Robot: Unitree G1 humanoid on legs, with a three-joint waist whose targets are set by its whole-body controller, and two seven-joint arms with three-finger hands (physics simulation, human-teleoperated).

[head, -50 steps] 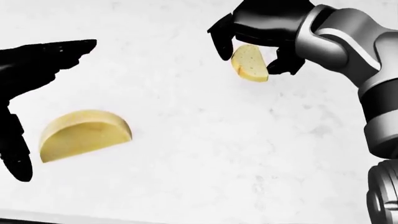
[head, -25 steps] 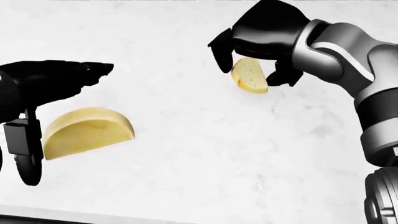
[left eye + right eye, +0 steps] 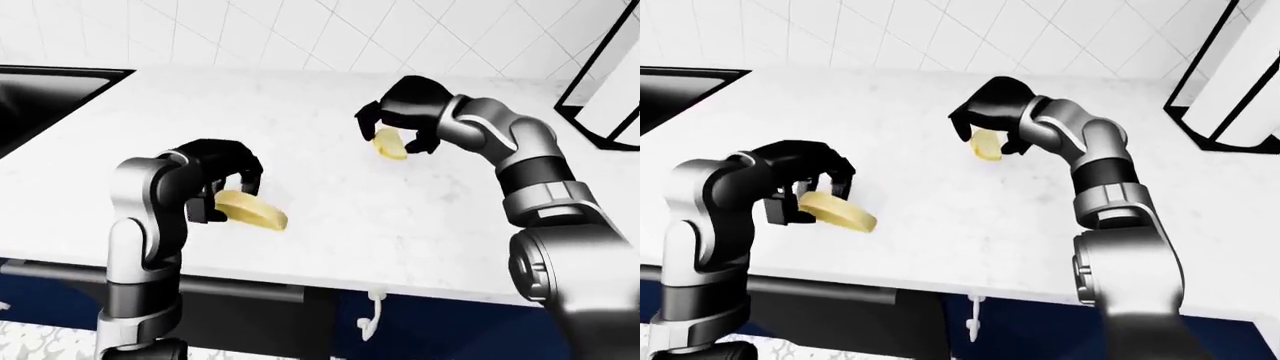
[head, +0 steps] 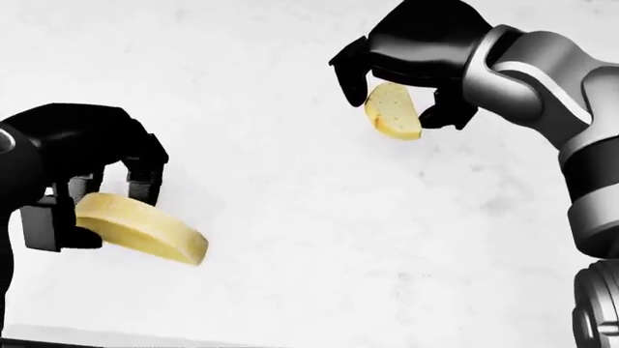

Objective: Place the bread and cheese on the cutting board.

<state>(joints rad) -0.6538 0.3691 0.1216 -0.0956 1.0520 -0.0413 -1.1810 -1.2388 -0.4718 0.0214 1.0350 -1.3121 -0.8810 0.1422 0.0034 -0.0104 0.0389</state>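
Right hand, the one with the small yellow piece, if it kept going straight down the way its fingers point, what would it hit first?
Most likely the bare white countertop. The right hand holds the small yellow piece with fingers pointing downward, and nothing else shows beneath it. Height above the counter is unclear.

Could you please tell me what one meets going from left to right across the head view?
Left robot hand → large yellow half-round piece in its fingers → bare white counter → small speckled slice held by the right robot hand → grey right forearm.

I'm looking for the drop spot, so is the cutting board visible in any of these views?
No, the views show only the white counter with the left hand and right hand each gripping a yellow piece.
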